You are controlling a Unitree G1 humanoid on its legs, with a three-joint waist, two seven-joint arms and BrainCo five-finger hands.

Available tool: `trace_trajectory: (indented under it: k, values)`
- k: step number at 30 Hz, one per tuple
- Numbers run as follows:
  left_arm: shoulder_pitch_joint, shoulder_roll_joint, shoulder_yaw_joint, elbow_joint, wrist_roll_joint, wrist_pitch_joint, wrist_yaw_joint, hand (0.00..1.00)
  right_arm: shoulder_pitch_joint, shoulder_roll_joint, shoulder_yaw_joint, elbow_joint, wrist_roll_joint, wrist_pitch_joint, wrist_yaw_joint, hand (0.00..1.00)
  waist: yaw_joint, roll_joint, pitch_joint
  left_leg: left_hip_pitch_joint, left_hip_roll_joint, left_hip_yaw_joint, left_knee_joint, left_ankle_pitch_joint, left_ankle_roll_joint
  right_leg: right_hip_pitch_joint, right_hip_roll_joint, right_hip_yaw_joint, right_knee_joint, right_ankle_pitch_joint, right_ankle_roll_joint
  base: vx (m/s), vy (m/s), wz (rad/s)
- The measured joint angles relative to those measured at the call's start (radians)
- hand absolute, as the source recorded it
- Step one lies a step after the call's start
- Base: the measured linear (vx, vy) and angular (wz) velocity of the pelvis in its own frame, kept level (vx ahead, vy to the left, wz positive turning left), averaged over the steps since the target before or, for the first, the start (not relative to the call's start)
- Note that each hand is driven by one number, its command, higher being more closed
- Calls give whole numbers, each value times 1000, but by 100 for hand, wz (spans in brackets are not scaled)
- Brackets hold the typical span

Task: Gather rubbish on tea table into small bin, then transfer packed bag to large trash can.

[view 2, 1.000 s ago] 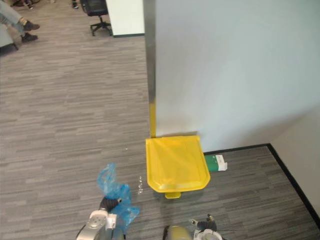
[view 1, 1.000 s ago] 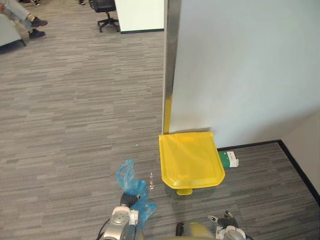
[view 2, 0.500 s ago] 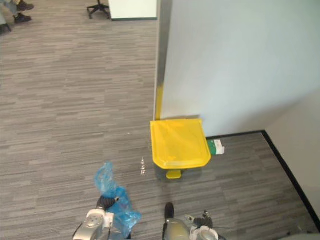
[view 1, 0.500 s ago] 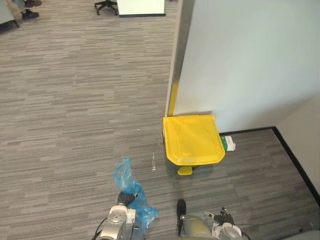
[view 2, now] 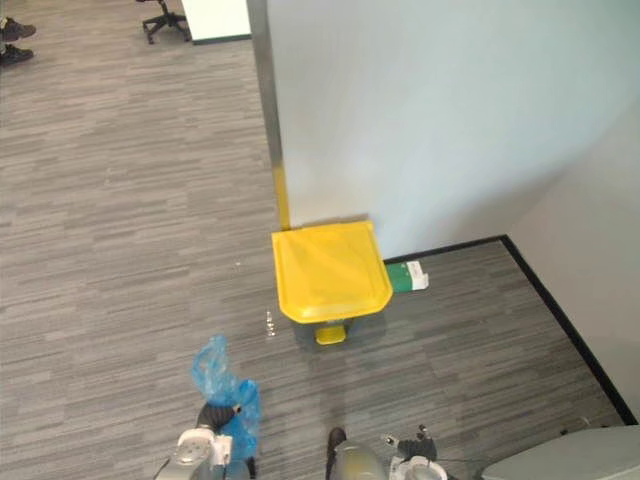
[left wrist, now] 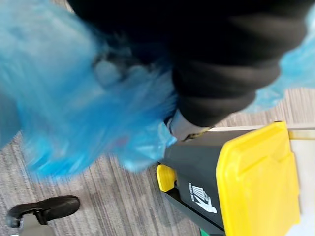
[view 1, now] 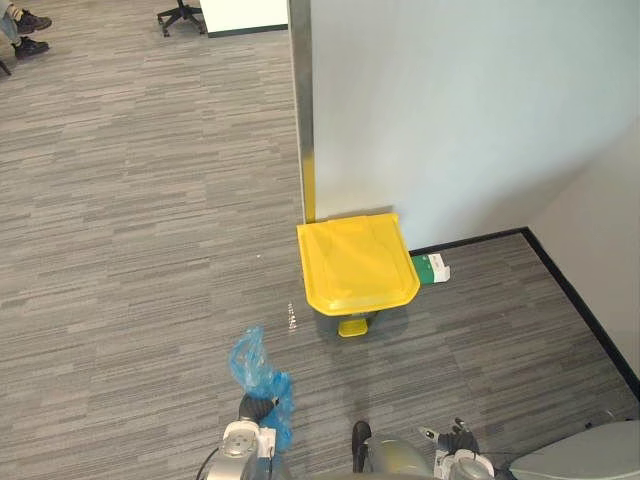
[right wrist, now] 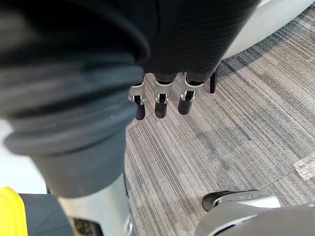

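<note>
Left hand (view 1: 254, 408) appears clenched on the blue bag (view 1: 252, 362), fingers mostly hidden. Trash can (left wrist: 197, 179), yellow lid (view 1: 355, 265) closed, stands ahead and right of that hand, well apart; right hand (right wrist: 162, 96) hangs slack-fingered, empty.

Blue bag (left wrist: 74, 98) (blurred) seemingly hides part of left hand (left wrist: 221, 83).

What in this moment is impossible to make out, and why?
Bag contents: left wrist view, blurred, blue plastic hides them.
Left hand grip: left wrist view, bag covers it.
Can inside: eye views, shut lid covers it.
Green box: eye views, partly behind the lid, too small.
Grey thing: eye views, cut off by lower right corner.
Person: left eye view, cut off by upper left corner.
</note>
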Motion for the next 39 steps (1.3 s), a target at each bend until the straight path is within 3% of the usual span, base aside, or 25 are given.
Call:
trace_trajectory:
  k: [5,9,11,12,14,16,19,24,26,27,29,30,32,33,34,35,36,37,38,39]
  values:
    - [-14,1,-4,0,0,0,-14,100,-2,-2,-2,1,1,-1,0,0,-3,2,-1,14,-15,3,-6,5,0,19,-10,1,-2,-2,2,64,22,4]
    - [-25,3,-13,-2,0,0,-16,100,-5,5,-7,3,1,-1,3,0,-1,-13,12,-83,-28,3,219,14,4,52,-54,-6,-2,-13,11,1,34,18]
    - [-18,6,-11,-3,0,0,-16,100,0,14,-22,3,1,2,8,0,1,-37,28,-101,-23,13,280,32,16,99,-75,-16,-33,-21,11,-30,55,23]
    - [-14,6,-11,-5,0,0,-16,100,4,21,-23,3,1,2,8,0,4,-34,23,-105,-17,31,277,17,32,101,-74,-18,-39,-25,8,-29,51,15]
    - [-11,7,-9,-5,0,0,-13,100,3,17,-35,3,4,3,8,0,5,-20,24,-100,-29,39,158,13,50,88,-70,-16,-40,-29,35,-7,81,0]
    - [-1,10,-8,0,0,0,-12,100,1,3,-35,10,19,5,8,0,8,4,19,-56,-37,33,42,0,23,75,-57,6,-34,-28,60,32,142,-27]
    - [-2,35,-8,21,2,1,-12,100,-9,5,-34,20,19,10,7,0,9,-16,22,-44,-66,82,33,-23,50,73,-74,61,-69,-2,78,81,175,-41]
    - [-13,51,-8,58,9,2,-12,100,-24,4,-13,20,17,13,7,0,7,-4,14,-32,-112,172,51,-88,89,54,-112,149,-101,17,117,163,210,-50]
    - [-15,44,-9,58,9,1,-14,100,-34,4,-14,20,16,14,7,0,7,-2,15,-14,-126,198,71,-126,104,5,-127,173,22,-9,149,185,191,-31]
    - [-10,38,-11,57,9,1,-15,100,-43,5,-21,17,17,13,8,0,-1,-4,17,14,-136,203,71,-135,113,-52,-135,175,183,-13,156,182,167,-17]
    - [-12,44,-18,56,8,1,-16,100,-58,3,-21,9,17,12,7,0,-11,-17,38,107,-156,195,66,-155,136,-152,-160,160,499,76,158,255,178,5]
    - [-15,45,-26,54,8,1,-15,100,-57,-1,-21,1,17,9,7,0,-22,-11,54,158,-153,189,69,-175,147,-198,-172,133,638,115,149,274,129,12]
    - [-17,53,-27,54,9,1,-12,100,-61,-3,-21,-11,17,2,7,0,-24,-20,68,220,-139,187,86,-211,150,-284,-170,55,798,52,111,217,51,10]
    - [-21,58,-27,52,9,1,-12,100,-59,-1,-22,-31,17,2,6,0,-26,-24,72,238,-135,179,89,-223,153,-332,-165,5,801,31,99,170,-2,23]
    - [-33,60,-28,52,8,1,-12,100,-57,5,-24,-43,17,1,4,0,-36,-29,81,246,-132,162,97,-234,152,-362,-163,-43,748,26,101,284,-42,57]
    - [-65,60,-30,49,9,1,-12,100,-65,8,-41,-43,17,3,-1,0,-44,-37,117,261,-128,138,125,-249,152,-357,-150,-103,549,30,103,202,-40,58]
    - [-70,60,-30,48,9,1,-12,100,-63,8,-41,-41,18,5,-2,0,-44,-39,122,261,-126,135,133,-253,151,-352,-147,-113,487,36,101,277,-89,72]
    - [-79,56,-30,39,9,0,-12,100,-49,9,-44,-37,17,12,-3,0,-45,-38,136,261,-115,128,173,-277,139,-300,-133,-150,306,69,89,422,-143,42]
    - [-79,42,-19,23,10,-4,-12,100,-28,20,-74,-37,16,18,-4,0,-32,-33,144,260,-105,108,229,-300,111,-152,-105,-151,82,121,11,518,-167,28]
    - [-84,31,-7,23,10,-3,-11,100,-43,13,-83,-36,17,20,-5,0,-25,-11,160,250,-94,100,258,-303,106,-145,-91,-155,78,122,6,448,-106,4]
